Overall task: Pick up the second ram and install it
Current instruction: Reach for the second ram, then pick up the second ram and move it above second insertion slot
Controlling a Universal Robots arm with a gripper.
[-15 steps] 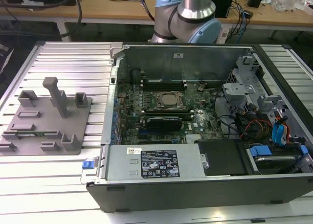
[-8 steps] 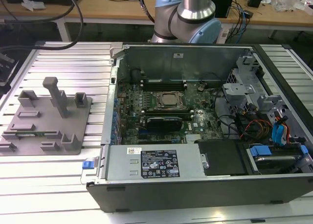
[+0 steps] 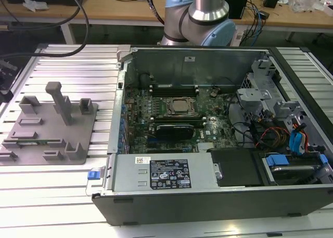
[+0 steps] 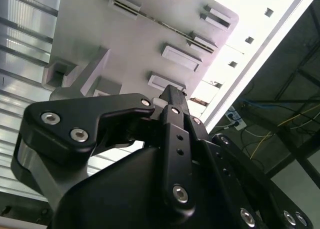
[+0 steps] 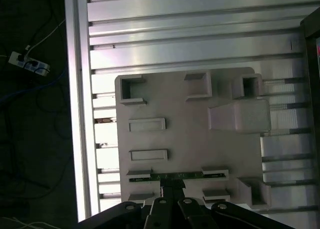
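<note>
Ram (image 5: 195, 175) sits on edge in the grey tray (image 5: 190, 139). It is a thin green strip held between small slotted blocks near one tray edge. In the second wrist view the ram (image 4: 165, 25) reads as a dark, narrow line across the pale tray (image 4: 125, 49).

Tray is matte moulded plastic with rounded corners and carries rectangular raised pockets, U-shaped blocks and one tall angular post (image 5: 239, 115). In the exterior view the tray (image 3: 47, 123) lies flat on the table (image 3: 67, 66) at the exterior view's left, just beside the case (image 3: 208, 196). The table top is ribbed, bright aluminium.

End effector (image 5: 172, 191) is black, with angular linkage plates and bright screw heads. It hangs above the tray, in line with the middle of the ram. In the second wrist view the end effector (image 4: 170, 96) stands clear of the tray, with the ram not in its grip. It is fully shut.

Case is an open dark sheet-metal box with a green board (image 3: 208, 129) inside, which carries a square metal-framed socket (image 3: 179, 107). Arm (image 3: 208, 9) rises behind the case, with a brushed silver tube and pale blue joint caps.
</note>
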